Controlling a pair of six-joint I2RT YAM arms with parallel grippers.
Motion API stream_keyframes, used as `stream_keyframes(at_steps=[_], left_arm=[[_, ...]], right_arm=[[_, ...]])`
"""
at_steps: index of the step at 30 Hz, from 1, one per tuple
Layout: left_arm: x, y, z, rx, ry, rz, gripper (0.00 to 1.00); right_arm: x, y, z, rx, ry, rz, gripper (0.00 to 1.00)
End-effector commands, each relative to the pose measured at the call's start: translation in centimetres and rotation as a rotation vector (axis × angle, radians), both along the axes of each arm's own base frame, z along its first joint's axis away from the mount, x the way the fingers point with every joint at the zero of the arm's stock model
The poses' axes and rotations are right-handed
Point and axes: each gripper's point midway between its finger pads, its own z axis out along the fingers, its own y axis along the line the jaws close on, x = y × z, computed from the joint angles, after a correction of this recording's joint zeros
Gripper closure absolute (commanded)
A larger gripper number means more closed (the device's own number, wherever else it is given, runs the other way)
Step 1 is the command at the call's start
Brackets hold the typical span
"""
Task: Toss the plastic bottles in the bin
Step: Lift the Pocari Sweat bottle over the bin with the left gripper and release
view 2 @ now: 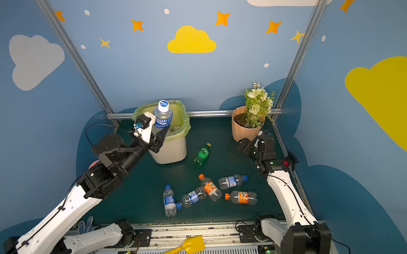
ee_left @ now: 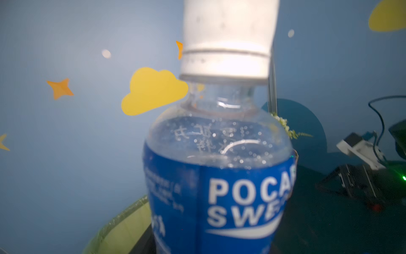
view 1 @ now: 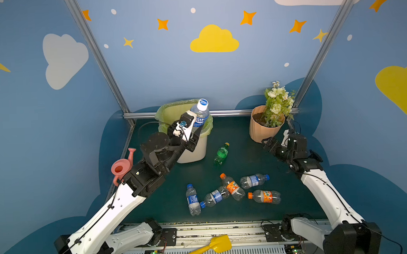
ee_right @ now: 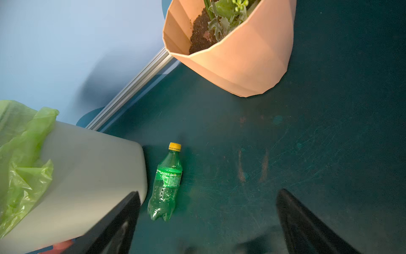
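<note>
Presently, a clear plastic bottle with a blue label and a white cap [view 1: 201, 114] [view 2: 163, 116] [ee_left: 219, 176] is gripped around its lower body by the left gripper [view 1: 196, 129] [view 2: 159, 133]. The jaws are closed against the label, and the base is hidden behind them. The bottle is held upright with the cap uppermost and its long axis close to vertical. In both top views it is raised above the mouth of the off-white square plastic bin [view 1: 194, 153] [view 2: 173, 152] lined with a light-green bag. The bag's rim is also seen below the bottle in the left wrist view.

The bin lies straight beneath the held bottle, so only a release is judged to be needed. Whether the base clears the near rim cannot be told.

The right gripper [view 1: 266, 142] [ee_right: 211, 231] is spread wide and empty, just beside the peach faceted flower pot [view 1: 259, 130]. A green plastic bottle with a yellow cap [view 1: 221, 153] [ee_right: 167, 182] lies on its side on the dark green table [view 1: 245, 154], between the bin's wall and that gripper. Its cap is pointed toward the back. It is judged nearer the right arm than the left.

Five clear bottles with blue and orange labels [view 1: 232, 188] lie flat near the front, between the two arms.
</note>
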Motion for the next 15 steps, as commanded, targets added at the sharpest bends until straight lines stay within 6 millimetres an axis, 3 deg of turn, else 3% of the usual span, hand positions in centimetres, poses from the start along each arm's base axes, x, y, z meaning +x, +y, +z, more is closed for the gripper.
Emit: stream_keyframes(at_steps=[1, 5, 7, 9, 12, 13, 15], left_arm=[[-0.4, 2.8, 6.1, -0.121, -0.179, 0.077, 0.47], [2.6, 4.3, 4.7, -0.174, -0.114, 0.136, 0.46], [5.0, 5.2, 2.4, -0.211, -0.031, 0.163, 0.45], [8.0, 6.2, -1.3, -0.24, 0.108, 0.207, 0.41], [11.3, 7.2, -5.9, -0.257, 0.282, 0.234, 0.26], [11.7, 7.3, -6.5, -0.252, 0.306, 0.236, 0.22], [11.6, 7.3, -5.4, -0.243, 0.283, 0.23, 0.09]], right_arm=[[-0.3, -0.1, 0.4, 0.007, -0.025, -0.001, 0.04], [-0.5, -0.3, 0.4, 0.006, -0.027, -0.005, 0.04], [-0.6, -0.4, 0.5, 0.005, -0.027, -0.008, 0.04], [-0.7, -0.4, 0.5, 0.006, -0.029, -0.007, 0.04], [-0.7, -0.4, 0.6, 0.006, -0.029, -0.006, 0.04], [-0.7, -0.4, 0.6, 0.004, -0.029, -0.004, 0.04], [-0.7, -0.5, 0.9, -0.001, -0.033, -0.004, 0.04]])
